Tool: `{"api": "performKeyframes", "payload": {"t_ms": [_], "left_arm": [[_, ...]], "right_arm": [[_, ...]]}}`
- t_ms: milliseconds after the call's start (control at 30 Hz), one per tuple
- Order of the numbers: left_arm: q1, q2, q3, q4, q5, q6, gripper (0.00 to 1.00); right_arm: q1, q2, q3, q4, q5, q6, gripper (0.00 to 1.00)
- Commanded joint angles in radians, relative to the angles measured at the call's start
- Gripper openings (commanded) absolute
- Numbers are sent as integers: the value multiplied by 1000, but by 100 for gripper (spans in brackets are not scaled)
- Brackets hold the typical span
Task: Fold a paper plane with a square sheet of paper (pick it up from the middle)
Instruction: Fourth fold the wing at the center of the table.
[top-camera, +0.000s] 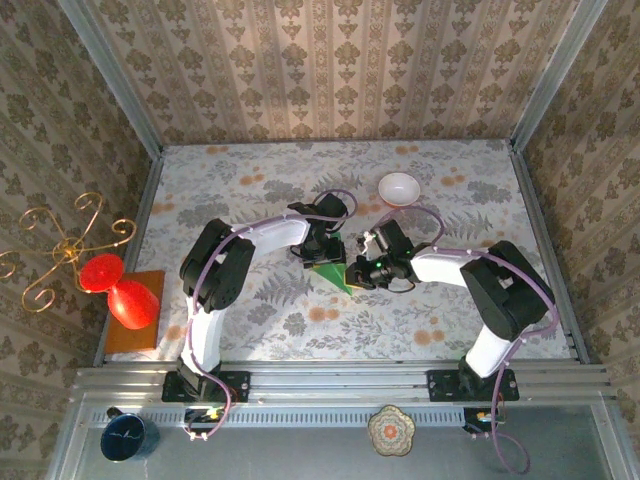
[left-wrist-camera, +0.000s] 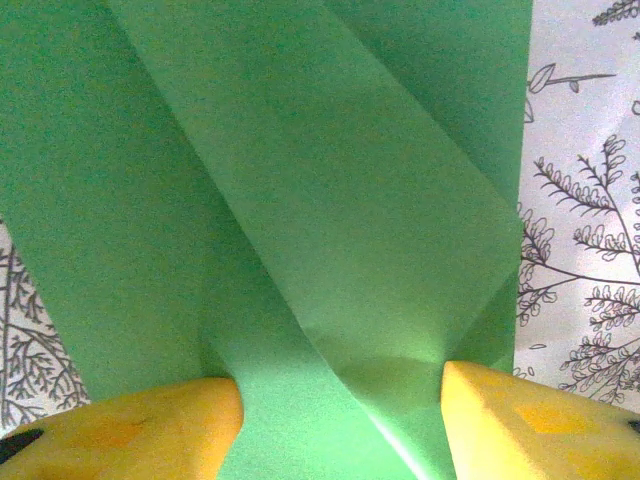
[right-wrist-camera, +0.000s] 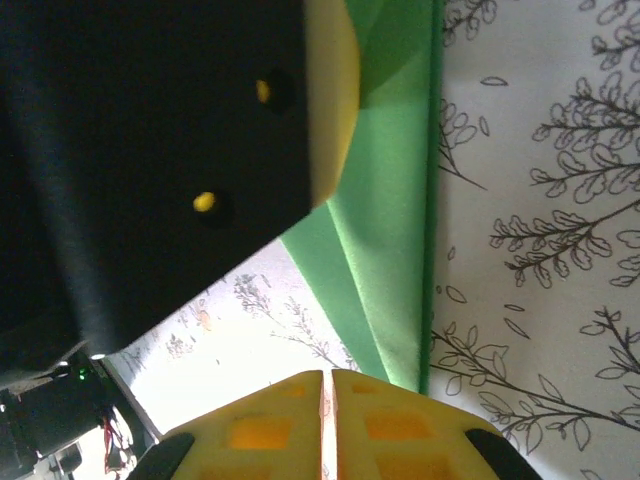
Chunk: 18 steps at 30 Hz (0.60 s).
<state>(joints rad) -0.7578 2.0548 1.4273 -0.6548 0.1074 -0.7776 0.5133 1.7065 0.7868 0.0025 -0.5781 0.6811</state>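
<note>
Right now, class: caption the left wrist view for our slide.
Left pincer open astride the folded green paper on the floral tablecloth.

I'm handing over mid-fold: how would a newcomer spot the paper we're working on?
Start at the flowered table. Near its middle, on the near side of the white bowl, lies the paper. It is the one bright-green sheet there, flat and creased, while the bowl is round and white.
</note>
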Motion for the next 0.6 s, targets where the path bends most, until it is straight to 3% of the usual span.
{"api": "performKeyframes", "payload": {"t_ms": [0,333,567], "left_arm": [[18,133,-95,-117,-37,-6,61],[20,123,-87,-118,-25,-1,62],[42,24,-22,-127,-6,41,62]], "right_arm": [[-1,35,36,-21,21,-18,13],[7,80,59,-110,90,-62,13],[8,105,62,-211,151,-102,12]]}}
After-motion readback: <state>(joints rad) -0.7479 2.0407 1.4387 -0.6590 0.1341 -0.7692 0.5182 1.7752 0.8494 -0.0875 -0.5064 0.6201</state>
